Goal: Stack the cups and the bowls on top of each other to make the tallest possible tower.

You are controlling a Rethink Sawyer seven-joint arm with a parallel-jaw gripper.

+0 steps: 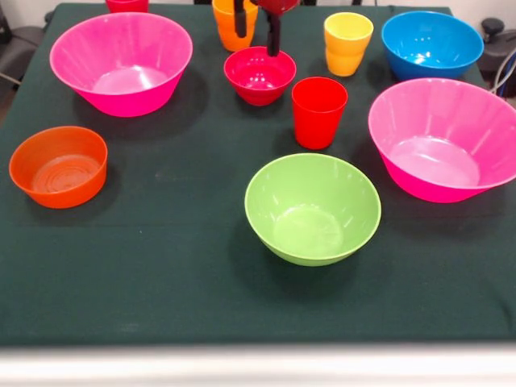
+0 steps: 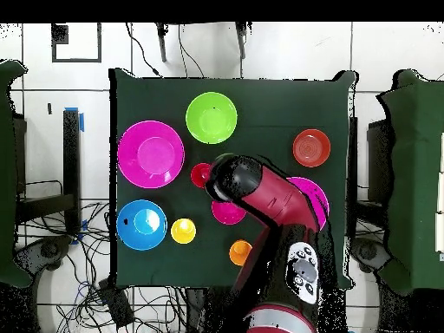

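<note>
Front view shows the gripper point(image 1: 256, 28) hanging upright, fingers spread, high above the table on the near side of the crimson bowl point(image 1: 260, 75).

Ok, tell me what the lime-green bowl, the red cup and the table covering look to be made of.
Lime-green bowl: probably plastic, glossy; light glints on its inner wall and the colour is even.
Red cup: likely the same glossy plastic, with a shiny rim and sides.
Table covering: seemingly dark green cloth, matte, no reflections.
</note>
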